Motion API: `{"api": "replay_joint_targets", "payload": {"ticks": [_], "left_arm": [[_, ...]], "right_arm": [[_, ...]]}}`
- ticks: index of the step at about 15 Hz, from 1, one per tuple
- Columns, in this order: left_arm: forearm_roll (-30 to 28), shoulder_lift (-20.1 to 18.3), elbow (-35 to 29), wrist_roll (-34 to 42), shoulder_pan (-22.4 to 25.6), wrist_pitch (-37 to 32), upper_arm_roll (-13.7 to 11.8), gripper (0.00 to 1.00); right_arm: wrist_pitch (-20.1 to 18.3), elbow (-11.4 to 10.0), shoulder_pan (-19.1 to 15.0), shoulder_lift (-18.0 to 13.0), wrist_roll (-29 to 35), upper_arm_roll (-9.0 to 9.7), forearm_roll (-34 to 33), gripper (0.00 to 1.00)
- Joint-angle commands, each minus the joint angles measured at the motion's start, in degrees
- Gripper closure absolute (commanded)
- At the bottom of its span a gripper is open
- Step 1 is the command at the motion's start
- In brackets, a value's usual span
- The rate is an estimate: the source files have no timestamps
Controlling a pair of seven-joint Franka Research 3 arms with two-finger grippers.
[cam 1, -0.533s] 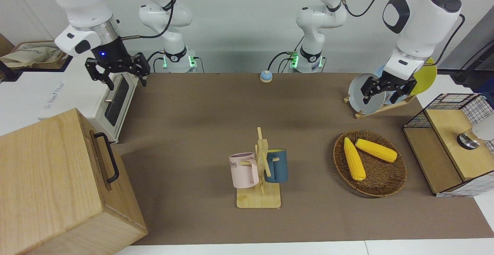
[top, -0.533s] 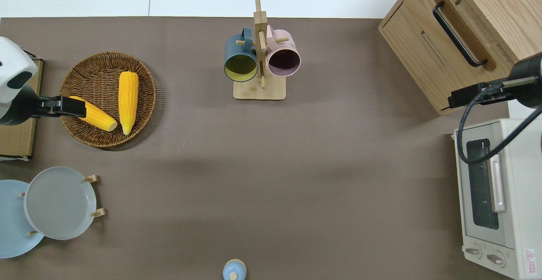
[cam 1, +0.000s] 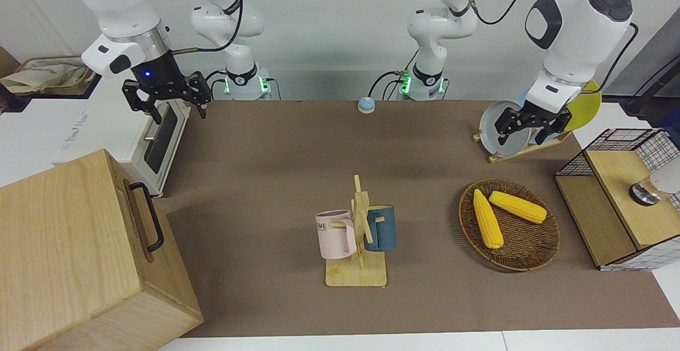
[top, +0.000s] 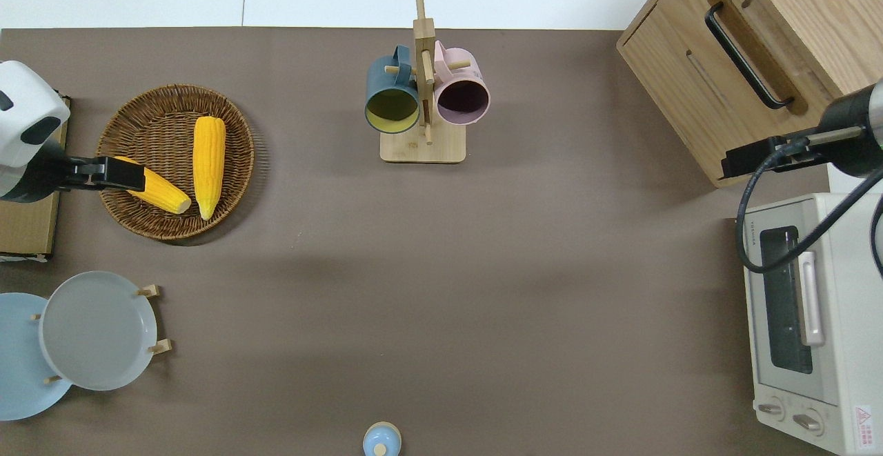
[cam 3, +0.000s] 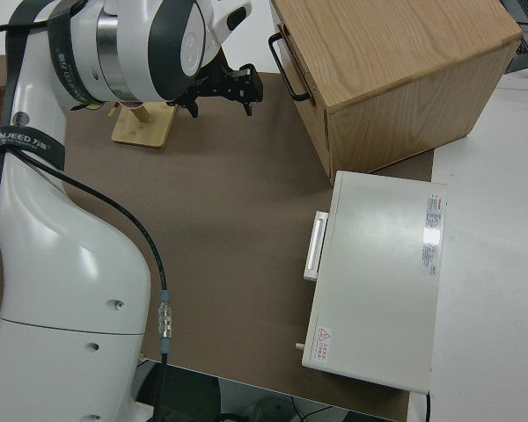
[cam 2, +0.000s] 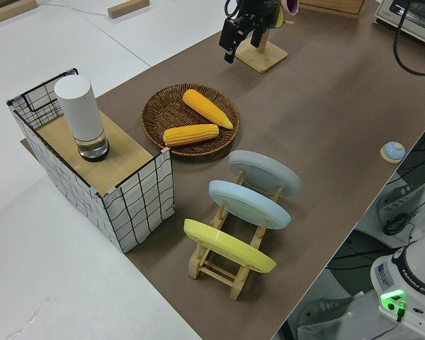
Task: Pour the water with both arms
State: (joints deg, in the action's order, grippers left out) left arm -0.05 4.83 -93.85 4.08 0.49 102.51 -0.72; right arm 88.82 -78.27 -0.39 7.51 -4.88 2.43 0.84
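Two tools raised — left tool open, right tool open

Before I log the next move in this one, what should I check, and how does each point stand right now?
1. Tools empty: ok. The left tool and right tool are open and hold nothing.
2. Mugs ready: ok. The pink mug and blue mug hang on the rack.
3. Water source: cannot tell. The white cylinder on the wire crate may be it.
4. Left tool apart from the corn: ok. It hangs over the basket rim.
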Motion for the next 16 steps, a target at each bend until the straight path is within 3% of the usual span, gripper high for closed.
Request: {"api": "replay_joint_targets", "payload": {"ticks": [1,6,9,13,16], "left_arm": [[1.1,0.2,0.9,2.9,0.4,0.3,-0.6,0.0],[0.8,0.5,2.8,9.7,1.7,0.3,-4.3,0.0],[0.6,0.5,3.8,14.8,5.4,0.3,-4.4,0.0],[-0.4,0.5,5.2,17.3,9.7,0.8,-4.5,0.0],[-3.7,0.5,5.2,25.9,14.3,2.8,-4.5,0.0]], "right_arm": [[-0.3,-0.2,-1.0,-1.0,-0.9,-0.15,0.8,0.013],[-0.2,-0.2,-0.8,-1.0,-0.8,0.11,0.9,0.013],[-0.5,-0.7,0.1,-1.2,-0.9,0.38,0.7,0.013],[-0.8,-2.0,3.3,-0.7,-0.5,0.46,0.7,0.013],[0.6,-3.8,8.5,0.4,2.7,0.46,0.7,0.013]]}}
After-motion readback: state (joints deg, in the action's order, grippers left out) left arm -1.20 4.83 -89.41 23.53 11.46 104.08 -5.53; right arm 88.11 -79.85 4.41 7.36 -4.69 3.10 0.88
